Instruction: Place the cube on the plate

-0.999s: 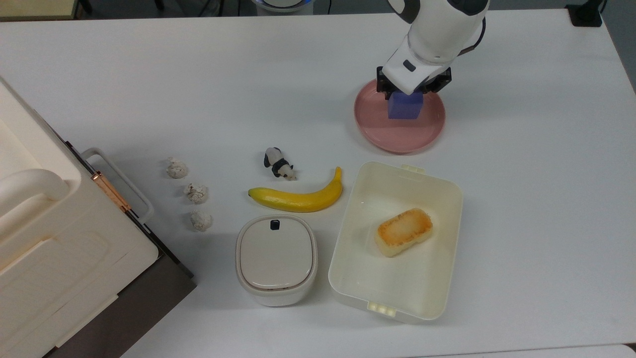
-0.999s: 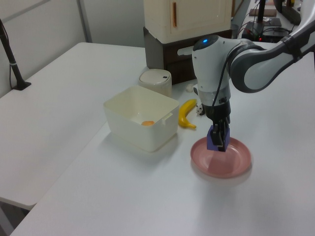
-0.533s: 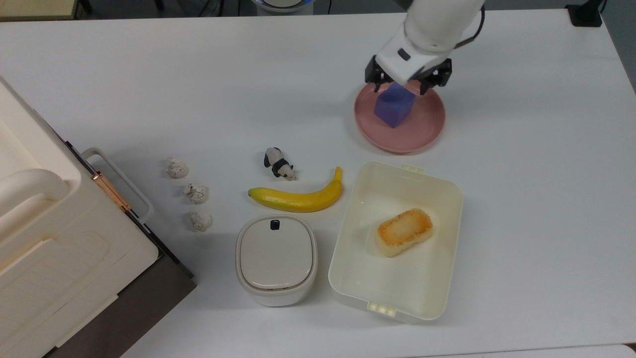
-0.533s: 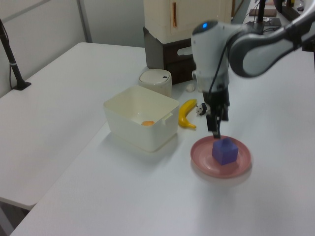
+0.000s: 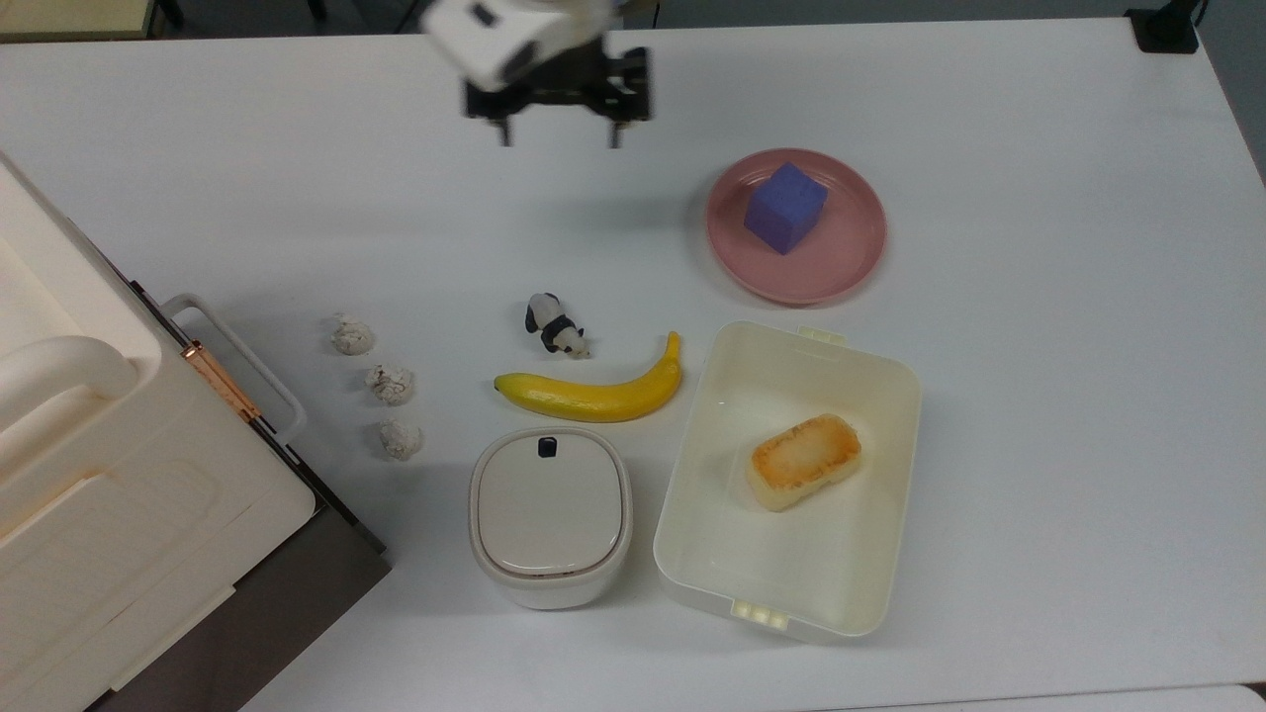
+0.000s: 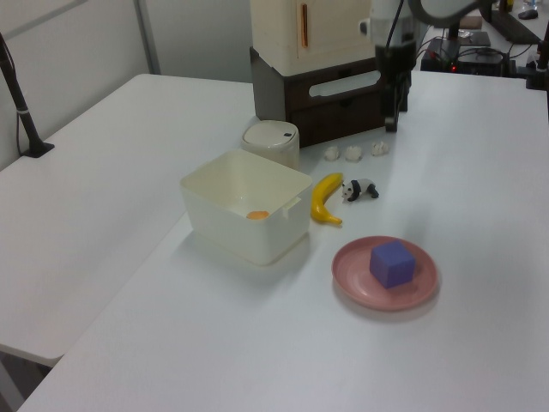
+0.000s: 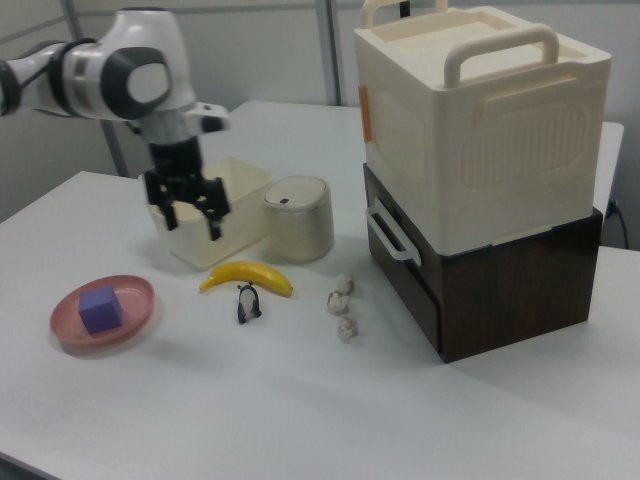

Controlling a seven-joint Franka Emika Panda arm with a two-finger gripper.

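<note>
On the top view's left stands a cream plastic case (image 5: 109,475) with a rounded moulded handle, on a dark wood-grain base (image 7: 500,275). Beside it lie three small, crumpled whitish lumps (image 5: 392,384) in a row; their material is hard to tell, perhaps paper or stone. Next comes a tiny black-and-white panda figure (image 5: 556,324), with a smooth yellow banana (image 5: 593,394) curved just below it and a rounded-square cream container (image 5: 550,514) with a closed lid below that. Above these, the gripper (image 5: 559,129) hangs over bare white table (image 5: 297,178), its two dark fingers spread wide apart and holding nothing, well apart from the plate. Further right, the matte purple-blue cube (image 5: 785,208) sits flat on the round, glossy pink plate (image 5: 851,267), inside the raised rim and turned cornerwise in the top view. Just below the plate is a cream rectangular tub (image 5: 890,396), open, with a toasted bread-like block (image 5: 802,461) lying on its floor.
</note>
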